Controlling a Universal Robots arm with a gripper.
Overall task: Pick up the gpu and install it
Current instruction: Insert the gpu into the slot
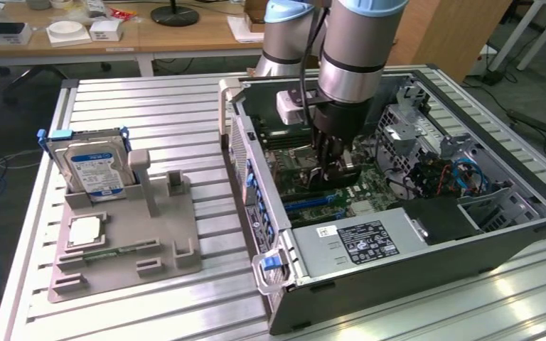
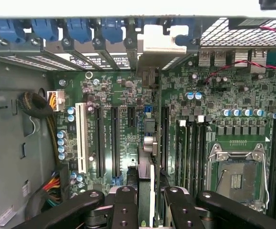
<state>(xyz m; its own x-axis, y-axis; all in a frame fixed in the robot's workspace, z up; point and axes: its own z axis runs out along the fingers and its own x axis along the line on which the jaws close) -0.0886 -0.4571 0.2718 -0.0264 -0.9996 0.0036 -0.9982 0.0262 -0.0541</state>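
Inside the open computer case (image 1: 415, 266) my gripper (image 1: 335, 169) hangs low over the motherboard (image 1: 368, 188). In the wrist view the gpu (image 2: 148, 143) stands edge-on between my black fingers (image 2: 124, 205), and the gripper (image 2: 149, 212) is shut on it. Its silver end bracket (image 2: 159, 40) sits against the case's rear slot wall. The card's lower edge lines up along a black expansion slot; whether it is pressed fully in I cannot tell.
A grey holder (image 1: 159, 234) on the exterior view's left carries a hard drive (image 1: 93, 167), a memory stick (image 1: 111, 250) and a square chip (image 1: 83, 231). Beside the card are more slots (image 2: 102, 138), blue latches (image 2: 80, 28), the CPU socket (image 2: 235, 176), cable bundles (image 2: 37, 107) and the power supply (image 1: 363, 241).
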